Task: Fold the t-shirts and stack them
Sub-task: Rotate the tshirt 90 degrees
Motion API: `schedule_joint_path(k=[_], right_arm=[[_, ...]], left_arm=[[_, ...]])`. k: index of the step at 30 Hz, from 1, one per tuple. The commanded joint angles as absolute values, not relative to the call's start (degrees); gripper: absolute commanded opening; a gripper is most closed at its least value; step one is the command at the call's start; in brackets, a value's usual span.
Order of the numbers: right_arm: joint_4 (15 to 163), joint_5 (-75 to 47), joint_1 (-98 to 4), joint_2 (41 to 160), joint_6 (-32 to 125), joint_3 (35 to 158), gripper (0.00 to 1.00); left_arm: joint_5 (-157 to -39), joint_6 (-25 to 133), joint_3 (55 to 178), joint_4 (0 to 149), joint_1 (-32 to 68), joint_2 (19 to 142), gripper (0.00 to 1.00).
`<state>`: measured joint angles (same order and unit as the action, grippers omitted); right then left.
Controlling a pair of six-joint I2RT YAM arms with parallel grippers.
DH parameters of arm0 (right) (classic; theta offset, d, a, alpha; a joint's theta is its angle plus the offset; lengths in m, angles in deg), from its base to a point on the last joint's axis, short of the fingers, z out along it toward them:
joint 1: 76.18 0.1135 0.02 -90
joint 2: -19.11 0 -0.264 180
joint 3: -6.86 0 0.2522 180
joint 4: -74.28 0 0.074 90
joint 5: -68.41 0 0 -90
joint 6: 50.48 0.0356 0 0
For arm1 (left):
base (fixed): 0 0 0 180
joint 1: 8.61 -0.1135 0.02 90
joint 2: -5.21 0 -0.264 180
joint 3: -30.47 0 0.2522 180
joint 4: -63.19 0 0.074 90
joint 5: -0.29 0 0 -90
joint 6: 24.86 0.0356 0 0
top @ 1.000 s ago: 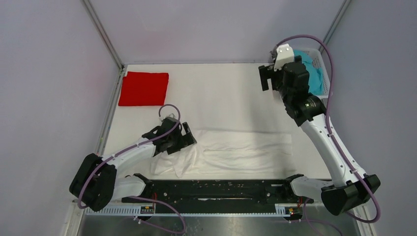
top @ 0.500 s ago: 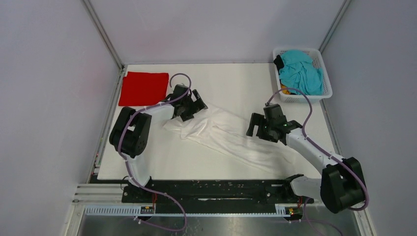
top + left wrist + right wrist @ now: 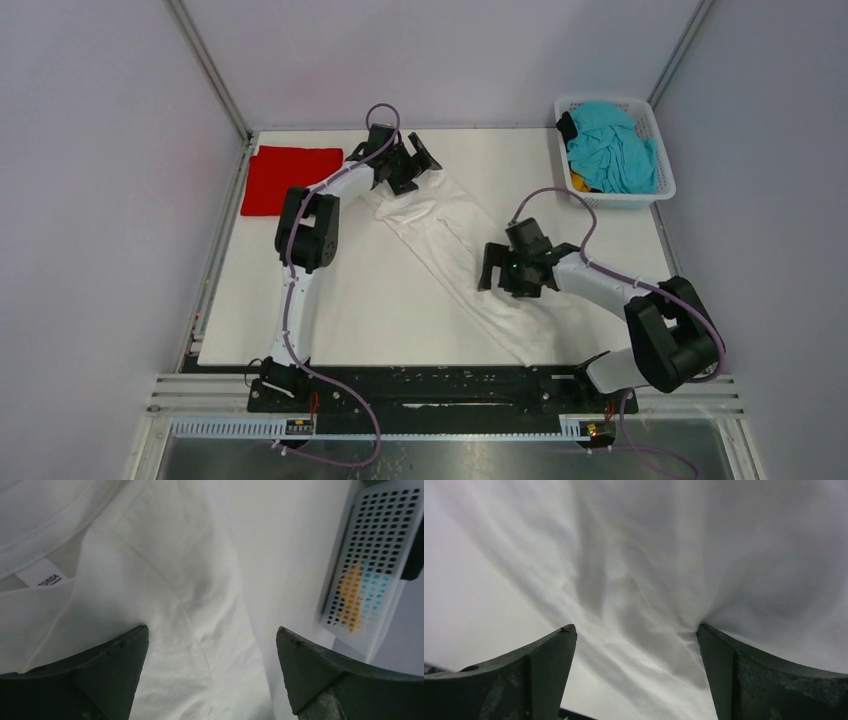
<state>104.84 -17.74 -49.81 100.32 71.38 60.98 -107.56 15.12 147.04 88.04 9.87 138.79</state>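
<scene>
A white t-shirt (image 3: 455, 250) lies in a long, partly folded strip running diagonally from the far middle of the table to the near right. My left gripper (image 3: 423, 166) is open over its far end; in the left wrist view (image 3: 212, 630) the cloth (image 3: 190, 580) and a neck label (image 3: 47, 578) lie below the spread fingers. My right gripper (image 3: 503, 281) is open over the shirt's middle; in the right wrist view (image 3: 636, 627) wrinkled white cloth (image 3: 644, 580) lies below it. A folded red t-shirt (image 3: 291, 179) lies at the far left.
A white perforated basket (image 3: 660, 175) stands at the far right and holds a teal shirt (image 3: 612, 148) with orange and dark cloth showing under it. The basket's wall (image 3: 375, 525) also shows in the left wrist view. Grey walls enclose the table.
The left arm has reached from near left to the far middle, swinging the white shirt's end with it. The right arm has come down from the basket to the shirt's middle.
</scene>
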Motion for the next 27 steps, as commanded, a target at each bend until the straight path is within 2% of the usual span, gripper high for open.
schedule_joint_path(k=[1,5,9,15,18,20,27], right_arm=[[100.08,-7.38,-41.63,104.93,75.92,61.41,0.99],[96.19,-4.67,-34.63,109.71,78.05,64.82,0.99],[91.41,-1.86,-31.12,114.85,78.45,68.58,0.99],[83.61,2.33,-29.78,117.41,77.32,71.51,1.0],[83.15,2.07,-29.85,116.6,75.5,70.96,0.99],[83.26,0.84,-29.95,114.69,74.26,69.43,0.99],[83.18,-4.87,-30.12,102.24,72.92,62.8,0.99]], left_arm=[[-117.47,13.09,162.55,90.51,9.49,149.34,0.99],[-121.09,9.74,177.43,90.35,9.41,158.34,0.99],[-123.77,6.03,179.62,82.33,9.14,162.64,0.99],[-124.54,3.75,187.23,79.52,8.58,167.32,0.99],[-125.05,4.31,186.33,78.74,8.35,166.12,0.99],[-126.6,4.84,181.61,75.91,8.42,163.28,0.99],[-128.94,10.5,173.51,77.79,8.41,151.4,0.99]])
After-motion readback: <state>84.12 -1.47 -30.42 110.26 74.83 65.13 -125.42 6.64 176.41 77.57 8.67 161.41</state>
